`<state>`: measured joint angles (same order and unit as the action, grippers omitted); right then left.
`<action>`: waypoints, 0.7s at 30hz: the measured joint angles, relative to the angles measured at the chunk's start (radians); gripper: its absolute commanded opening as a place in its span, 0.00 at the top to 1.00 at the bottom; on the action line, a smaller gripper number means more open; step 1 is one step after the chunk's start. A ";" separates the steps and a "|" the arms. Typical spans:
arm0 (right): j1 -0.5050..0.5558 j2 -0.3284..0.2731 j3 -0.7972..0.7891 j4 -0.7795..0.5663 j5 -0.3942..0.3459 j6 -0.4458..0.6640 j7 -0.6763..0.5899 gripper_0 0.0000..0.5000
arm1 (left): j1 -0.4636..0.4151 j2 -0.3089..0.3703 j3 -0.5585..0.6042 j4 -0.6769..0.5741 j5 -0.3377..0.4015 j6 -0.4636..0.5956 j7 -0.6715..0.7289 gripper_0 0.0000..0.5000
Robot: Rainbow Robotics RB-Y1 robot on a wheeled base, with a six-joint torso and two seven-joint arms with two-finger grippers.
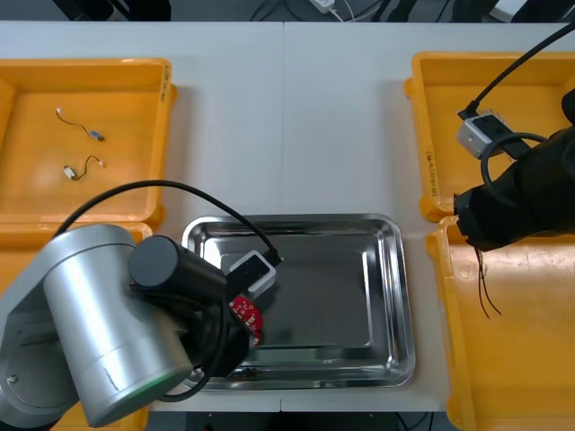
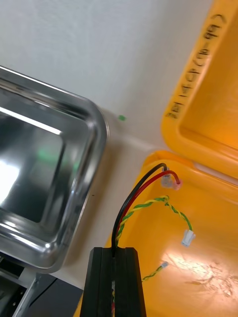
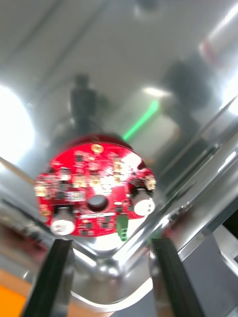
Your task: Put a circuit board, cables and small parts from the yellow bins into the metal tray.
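Left claw [image 3: 109, 242] spread, tilted down, board [image 3: 96, 195] just ahead in tray [image 3: 148, 285] corner; right claw [image 2: 117, 250] pinches cables [image 2: 144, 193] over bin [image 2: 203, 247].

Bright light — metal tray [image 1: 406, 305] w/ glare.

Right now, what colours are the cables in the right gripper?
Black, red, and twisted yellow-green cables; right wrist view shows best.

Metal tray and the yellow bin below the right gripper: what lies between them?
A bare strip of table, as the right wrist view shows; the right gripper, shut on cables, hangs over the yellow bin.
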<state>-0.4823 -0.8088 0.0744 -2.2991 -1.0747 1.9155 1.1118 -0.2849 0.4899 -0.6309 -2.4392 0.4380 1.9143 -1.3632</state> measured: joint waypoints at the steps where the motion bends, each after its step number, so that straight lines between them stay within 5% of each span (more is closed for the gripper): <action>1: -0.005 0.009 0.002 -0.001 -0.009 0.000 0.000 1.00 | 0.000 0.003 0.022 -0.009 0.011 0.000 0.000 0.00; 15: -0.128 0.136 0.223 -0.041 0.017 0.000 0.012 1.00 | 0.000 0.030 0.377 -0.050 0.211 0.000 0.000 0.00; 21: -0.148 0.191 0.295 -0.041 0.061 0.000 0.261 1.00 | 0.000 0.057 0.555 -0.051 0.301 0.000 0.000 0.00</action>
<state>-0.6303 -0.6181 0.3698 -2.3399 -1.0136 1.9158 1.3733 -0.2846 0.5467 -0.0759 -2.4905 0.7394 1.9144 -1.3632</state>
